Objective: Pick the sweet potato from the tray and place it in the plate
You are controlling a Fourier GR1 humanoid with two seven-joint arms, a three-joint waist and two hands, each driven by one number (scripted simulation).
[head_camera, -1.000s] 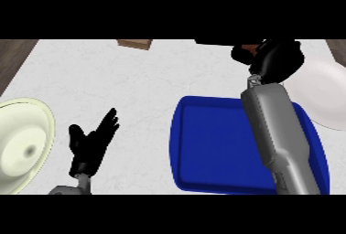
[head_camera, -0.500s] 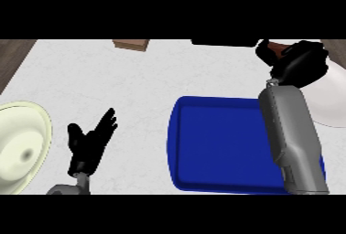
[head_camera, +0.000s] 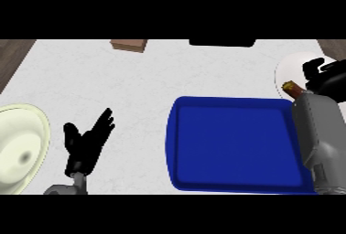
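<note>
The blue tray (head_camera: pixel 233 146) lies right of centre with nothing visible in it. My right hand (head_camera: pixel 326 77) is past the tray's far right corner, over a white plate (head_camera: pixel 286 72) at the right edge. Its fingers have let go of the sweet potato (head_camera: pixel 292 87), of which only a brown end shows beneath the hand. The right forearm covers the tray's right rim. My left hand (head_camera: pixel 86 142) rests open at the lower left, fingers up, between the tray and a pale cream plate (head_camera: pixel 20 132).
A small brown box (head_camera: pixel 128 45) sits at the counter's far edge, with a black object (head_camera: pixel 222 43) to its right. The cream plate runs off the left edge. Bare white counter lies between the left hand and the tray.
My right hand has moved to the right with the sweet potato, from above the tray's far edge to over the white plate. The left hand has stayed put.
</note>
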